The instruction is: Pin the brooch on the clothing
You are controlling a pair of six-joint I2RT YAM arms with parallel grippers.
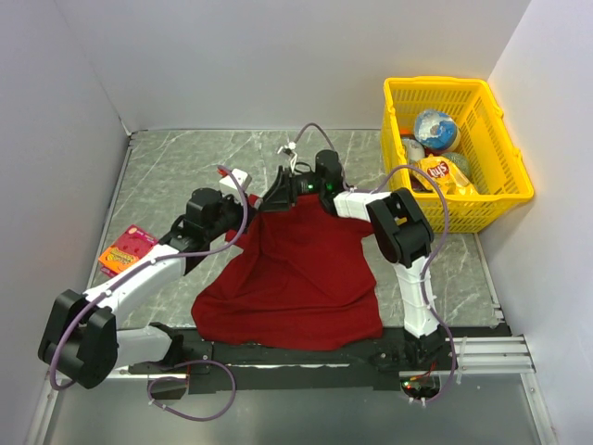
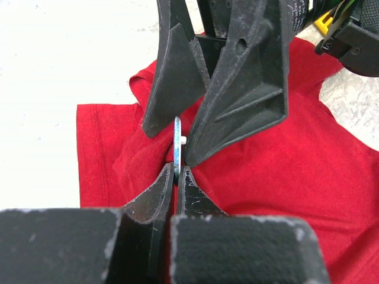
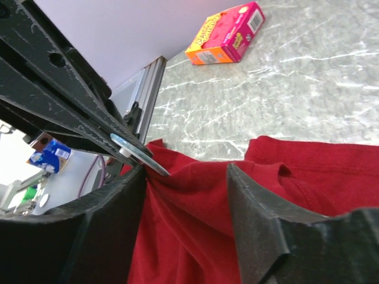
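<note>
Two black fingers of the left gripper fill the bottom of the left wrist view, pressed together on the lower edge of the brooch, a thin silvery-white disc seen edge-on and standing upright just above their tips. A small white stud sticks out of the disc's right face. From the side, the right gripper reaches in level to the same spot with one finger on each side of the disc; the stud-side finger lies close against the stud, and the other stands a little apart. In the right wrist view that gripper's jaws are open with a wide gap between them, and a bunched fold of the dark-red T-shirt rises into the gap. The disc meets the fabric beside one of these fingers, but the views do not settle whether it is fastened to the cloth. Seen from the top camera, most of the shirt lies spread on the grey marbled table just beyond the arm bases, while its far part is drawn up in a peak to where the two grippers meet. An orange-and-pink box lies flat to the left, near the left arm. At the far right corner stands a yellow basket holding a Lay's bag and other packets.
</note>
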